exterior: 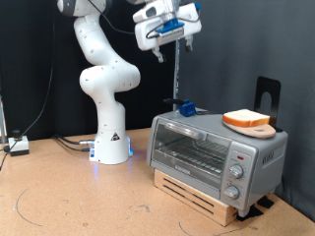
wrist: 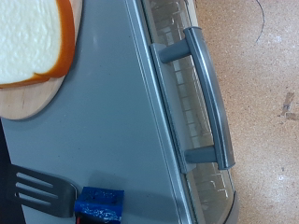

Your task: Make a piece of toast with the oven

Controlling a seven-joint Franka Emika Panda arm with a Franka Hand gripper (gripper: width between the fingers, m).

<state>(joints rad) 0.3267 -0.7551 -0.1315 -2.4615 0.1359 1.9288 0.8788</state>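
Gripper (exterior: 160, 37) up high above the oven (exterior: 215, 149), open and empty, a spatula lying on the oven roof beside a small blue block (wrist: 99, 205). Slice of toast (exterior: 246, 120) on a round wooden board (wrist: 35, 95) atop the oven, toward the exterior view's right. Oven door shut, handle (wrist: 207, 93) across its front, knobs (exterior: 236, 172) on the right, wooden pallet (exterior: 202, 197) beneath.

Matt grey metal oven (exterior: 217, 147), wooden board (wrist: 33, 98)
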